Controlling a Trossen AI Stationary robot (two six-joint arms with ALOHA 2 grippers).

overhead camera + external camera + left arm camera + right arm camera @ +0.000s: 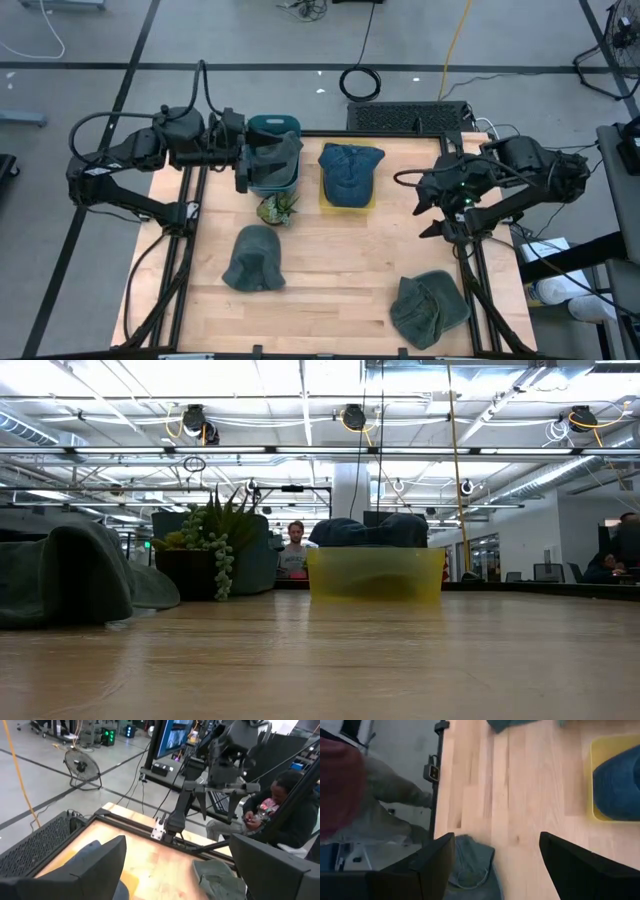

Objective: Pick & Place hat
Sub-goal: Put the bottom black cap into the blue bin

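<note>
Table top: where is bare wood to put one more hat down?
Free: the wood between the grey hat and the green hat, and the front-left corner of the table. Crowded: the back, where teal bin, plant and yellow tray with blue hat sit close.

Counts, high view:
- 4 hats: 1 blue cap [350, 170] top centre, 1 grey hat [275, 150] upper left of centre, 1 grey-green hat [253, 258] lower left of centre, 1 grey-green hat [428, 308] lower right.
- 2 bins: yellow bin [347, 203], teal bin [272, 125].
- 1 small plant [277, 208].
- 2 arms, 2 grippers: left gripper [243, 166], right gripper [427, 207].
- 1 wooden table [340, 260].
</note>
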